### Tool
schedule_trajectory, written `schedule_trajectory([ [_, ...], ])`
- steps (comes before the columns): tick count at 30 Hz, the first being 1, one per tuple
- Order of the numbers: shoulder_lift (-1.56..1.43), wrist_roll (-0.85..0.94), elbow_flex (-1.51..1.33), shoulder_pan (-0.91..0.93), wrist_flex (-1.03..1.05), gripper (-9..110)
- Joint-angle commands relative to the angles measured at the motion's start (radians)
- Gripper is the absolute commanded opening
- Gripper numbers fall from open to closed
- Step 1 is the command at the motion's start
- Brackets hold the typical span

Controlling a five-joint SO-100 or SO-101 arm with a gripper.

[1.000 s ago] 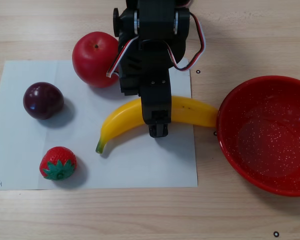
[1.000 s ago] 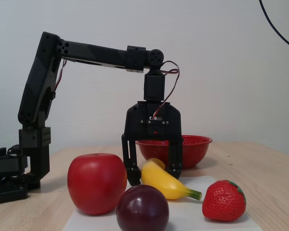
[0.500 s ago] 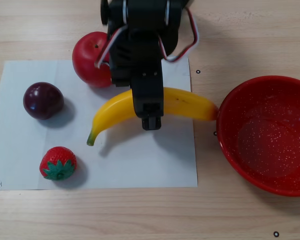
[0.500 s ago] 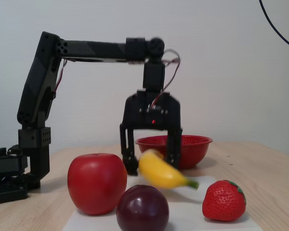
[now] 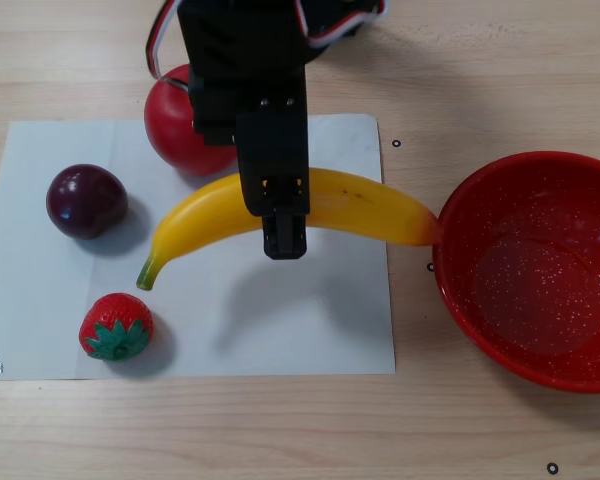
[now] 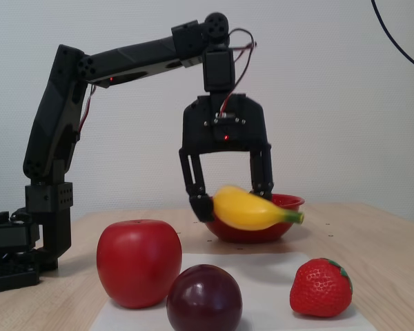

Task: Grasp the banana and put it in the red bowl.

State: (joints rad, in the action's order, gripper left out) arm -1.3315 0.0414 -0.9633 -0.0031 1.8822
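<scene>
The banana [image 5: 370,210] is long, curved and yellow with a greenish stem tip at its lower left in the other view. My gripper [image 5: 280,218] is shut on its middle. In the fixed view the gripper [image 6: 233,200] holds the banana [image 6: 245,210] tilted and clear above the table, one finger on each side. The red bowl [image 5: 540,290] stands to the right in the other view, and the banana's right end reaches its left rim. In the fixed view the bowl [image 6: 262,233] sits behind the banana.
A white paper sheet [image 5: 280,330] lies under the fruit. On it are a red apple [image 5: 175,130] [image 6: 138,262], a dark plum [image 5: 85,200] [image 6: 203,300] and a strawberry [image 5: 115,327] [image 6: 321,287]. The arm's base [image 6: 27,241] stands at left.
</scene>
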Motion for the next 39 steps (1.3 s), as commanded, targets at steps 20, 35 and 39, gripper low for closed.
schedule_trajectory([
  [20,-0.31,0.037,0.264,0.218,-0.025,0],
  [35,-0.282,0.091,0.183,0.509,-0.362,0],
  [39,-0.267,0.097,0.115,0.554,-0.491,0],
])
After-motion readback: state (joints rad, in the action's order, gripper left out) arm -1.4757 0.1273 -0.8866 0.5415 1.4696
